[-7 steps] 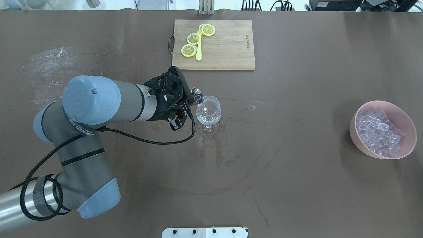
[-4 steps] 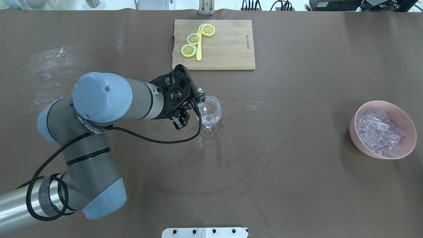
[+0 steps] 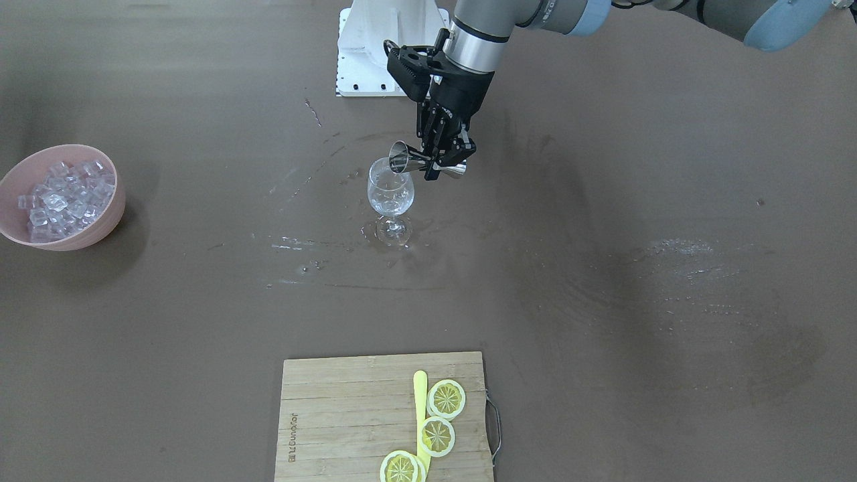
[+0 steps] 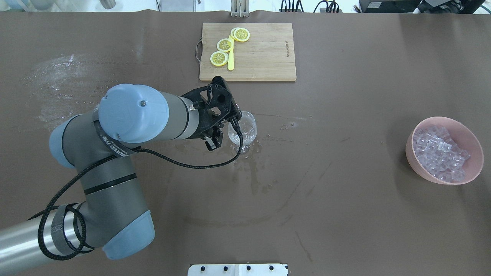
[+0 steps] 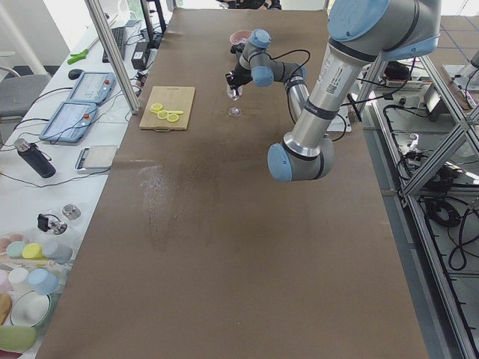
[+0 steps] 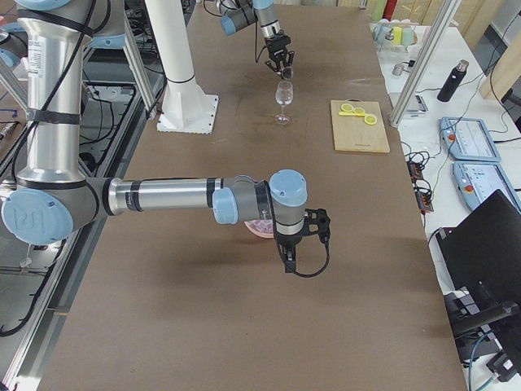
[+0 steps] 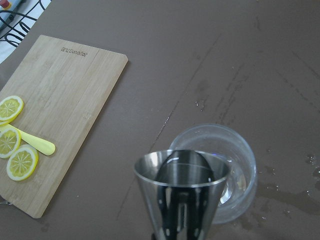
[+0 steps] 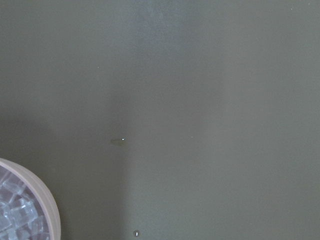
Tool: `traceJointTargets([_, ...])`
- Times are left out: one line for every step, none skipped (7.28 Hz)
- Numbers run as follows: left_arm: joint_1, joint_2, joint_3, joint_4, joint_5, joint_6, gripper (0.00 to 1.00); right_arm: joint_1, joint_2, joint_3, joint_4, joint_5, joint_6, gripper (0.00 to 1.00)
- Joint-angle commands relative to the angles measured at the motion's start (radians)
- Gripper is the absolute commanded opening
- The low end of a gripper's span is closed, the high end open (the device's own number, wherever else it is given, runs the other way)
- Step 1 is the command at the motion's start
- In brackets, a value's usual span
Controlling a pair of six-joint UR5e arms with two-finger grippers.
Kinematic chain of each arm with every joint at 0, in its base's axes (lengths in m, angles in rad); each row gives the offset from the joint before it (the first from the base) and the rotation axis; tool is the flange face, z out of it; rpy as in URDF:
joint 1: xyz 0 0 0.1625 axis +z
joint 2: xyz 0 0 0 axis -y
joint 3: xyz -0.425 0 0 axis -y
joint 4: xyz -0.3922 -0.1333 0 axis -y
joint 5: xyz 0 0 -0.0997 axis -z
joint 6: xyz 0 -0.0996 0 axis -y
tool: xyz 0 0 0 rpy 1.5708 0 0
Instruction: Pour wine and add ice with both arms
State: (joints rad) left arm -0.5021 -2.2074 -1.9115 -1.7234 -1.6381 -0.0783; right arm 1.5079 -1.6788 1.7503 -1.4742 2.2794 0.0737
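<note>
Both jaws of the left gripper point(image 3: 442, 162) clamped a jigger point(image 3: 404, 161), tipped with its mouth over the glass point(image 3: 390, 193) rim. Ice point(image 3: 61, 195) lay heaped in a bowl point(image 3: 102, 226) well apart; near it hung the right gripper point(image 6: 295, 249), whether clenched or released could not be told.

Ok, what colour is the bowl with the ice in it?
Pale pink; the bowl shows best in the overhead view.

1. You look down on a table point(image 4: 364, 214) under a brown cover, with wet smears point(image 4: 255, 174) near its middle.
2. A wine glass point(image 3: 390, 194) stands upright there.
3. A wooden cutting board point(image 4: 264, 57) lies at the edge opposite the robot.
4. A pink bowl point(image 4: 418, 166) sits well apart, toward the robot's right.
</note>
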Motion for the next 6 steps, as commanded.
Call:
traceJointTargets([0.0,-0.02,-0.007,0.063,0.017,0.018,0.0,0.0,-0.001,0.0,0.0,0.0,0.0,1.0])
traceJointTargets([0.0,-0.055,-0.008,0.118,0.023,0.026,0.0,0.0,-0.001,0.0,0.0,0.0,0.0,1.0])
traceJointTargets([0.007,-0.083,-0.009,0.17,0.043,0.026,0.0,0.0,-0.001,0.0,0.0,0.0,0.0,1.0])
traceJointTargets([0.01,-0.087,-0.011,0.18,0.044,0.026,0.0,0.0,-0.001,0.0,0.0,0.0,0.0,1.0])
traceJointTargets([0.01,-0.087,-0.011,0.18,0.046,0.026,0.0,0.0,-0.001,0.0,0.0,0.0,0.0,1.0])
traceJointTargets([0.01,-0.084,-0.011,0.183,0.046,0.028,0.0,0.0,-0.001,0.0,0.0,0.0,0.0,1.0])
